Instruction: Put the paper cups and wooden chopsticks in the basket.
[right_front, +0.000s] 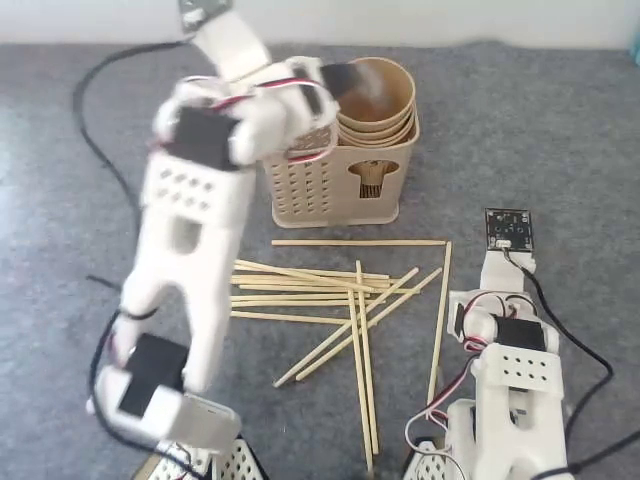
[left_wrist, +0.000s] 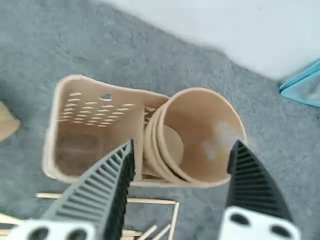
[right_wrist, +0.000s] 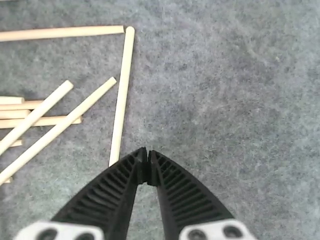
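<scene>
**Stacked cups in basket, chopsticks on desk**

The left fingers are spread wide above the cups, which fill one end of the basket. The right fingers are pressed together, holding nothing, low over the desk beside the chopsticks.

Cup stack blocks half of basket, other half open.

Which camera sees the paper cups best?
The left wrist view: it looks down into the stacked cups in the basket. The high view has them, with the left arm covering one edge. The right wrist view faces chopsticks.
</scene>
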